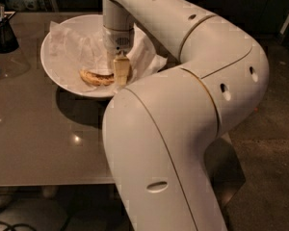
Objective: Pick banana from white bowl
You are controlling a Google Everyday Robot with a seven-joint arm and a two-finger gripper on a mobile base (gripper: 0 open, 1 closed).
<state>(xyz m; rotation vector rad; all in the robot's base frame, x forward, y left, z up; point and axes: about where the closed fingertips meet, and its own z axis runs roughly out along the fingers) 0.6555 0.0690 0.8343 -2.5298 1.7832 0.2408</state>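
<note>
The banana (95, 77), yellow-brown and curved, lies in the near part of the white bowl (53, 66), on crumpled white paper. The bowl stands at the far side of the table. My gripper (121, 73) reaches straight down from the white arm into the bowl. It is at the banana's right end and covers that end. The banana's left and middle parts show.
The grey-brown table (33, 143) has its near edge at the lower left. A dark cup (2, 32) with utensils stands at the far left edge. My large white arm (183, 129) fills the right and centre of the view and hides the table there.
</note>
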